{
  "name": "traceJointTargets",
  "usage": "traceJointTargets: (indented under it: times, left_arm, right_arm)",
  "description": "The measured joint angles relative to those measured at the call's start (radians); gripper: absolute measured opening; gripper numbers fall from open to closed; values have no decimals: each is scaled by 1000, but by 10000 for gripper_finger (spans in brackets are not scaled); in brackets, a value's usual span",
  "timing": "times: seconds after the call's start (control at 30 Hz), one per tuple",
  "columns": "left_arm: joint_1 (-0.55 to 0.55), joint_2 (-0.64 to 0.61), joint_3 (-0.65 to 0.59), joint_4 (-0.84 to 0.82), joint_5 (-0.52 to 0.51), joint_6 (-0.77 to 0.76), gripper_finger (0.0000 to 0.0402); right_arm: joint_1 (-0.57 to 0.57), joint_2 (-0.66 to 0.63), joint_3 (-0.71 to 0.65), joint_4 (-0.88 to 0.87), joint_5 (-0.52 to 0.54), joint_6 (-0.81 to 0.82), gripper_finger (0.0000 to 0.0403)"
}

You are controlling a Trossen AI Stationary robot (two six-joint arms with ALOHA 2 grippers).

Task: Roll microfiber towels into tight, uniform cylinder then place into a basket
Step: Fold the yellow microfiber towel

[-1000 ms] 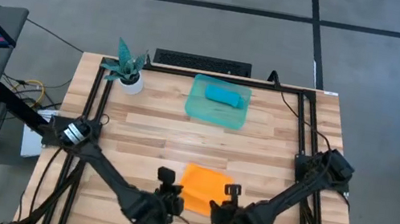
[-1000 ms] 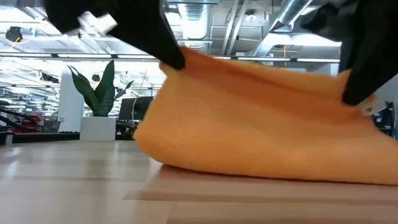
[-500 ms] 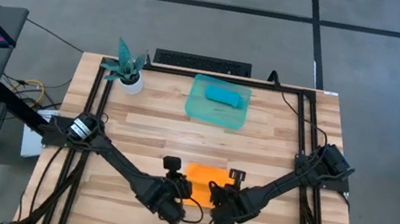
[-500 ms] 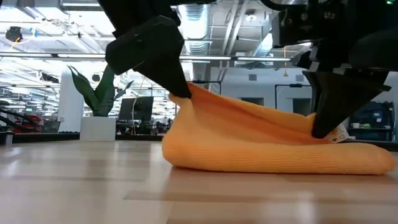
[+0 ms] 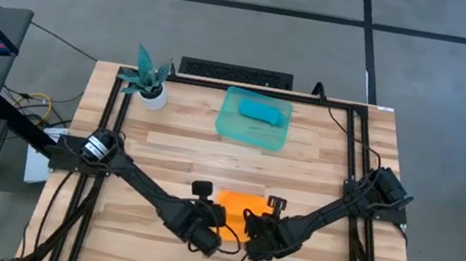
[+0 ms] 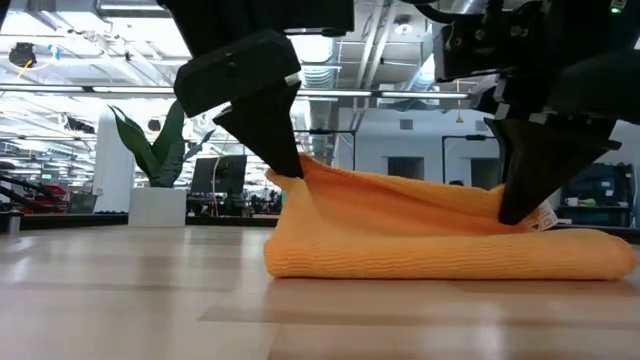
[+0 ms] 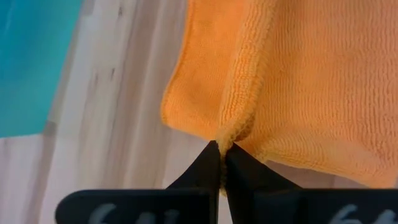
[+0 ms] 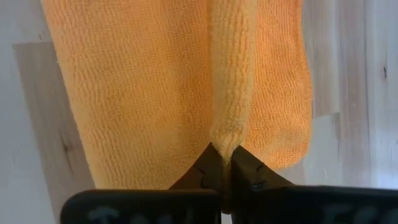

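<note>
**Orange towel pinched at both ends on wooden table**

Pinched between two dark robot grippers near the front edge of the light wooden slatted table: a bright orange microfiber towel, folded over on itself into a low, soft mound. Seen level from the table top, resting flat along its underside, with its upper layer drawn up into a peak at each end.

At one end, the left gripper, fingers closed tight on a raised ridge of the orange cloth; clearly shown from the left wrist, the two dark fingertips pressed together with the folded hem caught between them. At the other end, the right gripper, likewise clamped on a narrow pleat of the same towel, the cloth bunched into a ridge running away from the closed fingertips. Both grippers low over the table, facing each other at the towel's left and right edges, arms reaching in from the left and right frame rails.

Well apart, toward the far side of the table: a shallow, translucent teal-green plastic tray with rounded corners, holding a turquoise-blue towel bundled into a short roll against its far wall. Near the far left corner, a small white pot with a teal plant. Beyond the table in the level view, a bright room with ceiling ducts.
</note>
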Motion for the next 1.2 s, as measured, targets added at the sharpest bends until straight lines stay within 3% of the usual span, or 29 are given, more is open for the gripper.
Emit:
traceJointTargets:
  times: [0.23, 0.5, 0.63, 0.93, 1.2]
  left_arm:
    - [14, 0, 0, 10, 69, 32, 14]
    - [19, 0, -1, 10, 58, 15, 106]
    - [24, 0, -1, 11, 59, 33, 132]
    - [-18, 0, -1, 55, -36, 54, 139]
    - [-18, 23, -1, 269, 61, 218, 139]
  right_arm:
    - [0, 0, 0, 0, -4, 0, 16]
    - [0, 0, 0, -1, -10, 0, 19]
    - [0, 0, 0, -1, -7, 0, 14]
    - [0, 0, 0, -9, -6, 0, 20]
    - [0, 1, 0, -11, -15, 23, 31]
